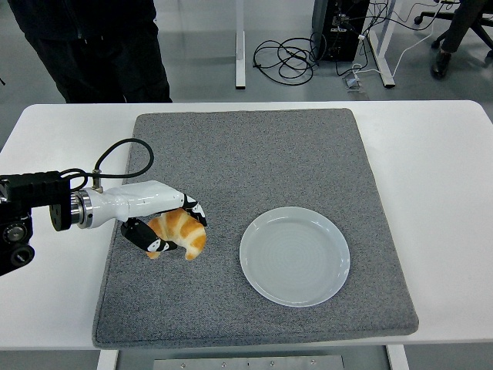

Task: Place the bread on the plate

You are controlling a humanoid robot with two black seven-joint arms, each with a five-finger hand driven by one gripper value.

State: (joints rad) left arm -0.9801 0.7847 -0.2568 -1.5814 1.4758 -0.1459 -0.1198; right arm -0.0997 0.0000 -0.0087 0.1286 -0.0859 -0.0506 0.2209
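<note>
the robot's left hand (166, 225) closes around the bread (179, 233), a golden croissant, fingers curled over its top and thumb tucked under its near side, at the left part of the grey mat (254, 154) on the white table (431, 169). the croissant appears to be just at or barely off the mat; whether it has cleared the surface cannot be told from this view. the plate (294, 256), pale and empty, lies to the right on the same mat, near but apart from the bread. by the look of it the grasp is made and the carry to the plate is the step in hand. the next move calls for a lift high enough to clear the plate's rim, a short sweep to the right, then a gentle lowering over the plate's middle before the fingers let go. the stretch of mat between bread and plate holds nothing, and the mat's near edge is well behind the path. a person in dark clothes (100, 46) stands at the table's far side, well away from the work. the right arm is out of view
</note>
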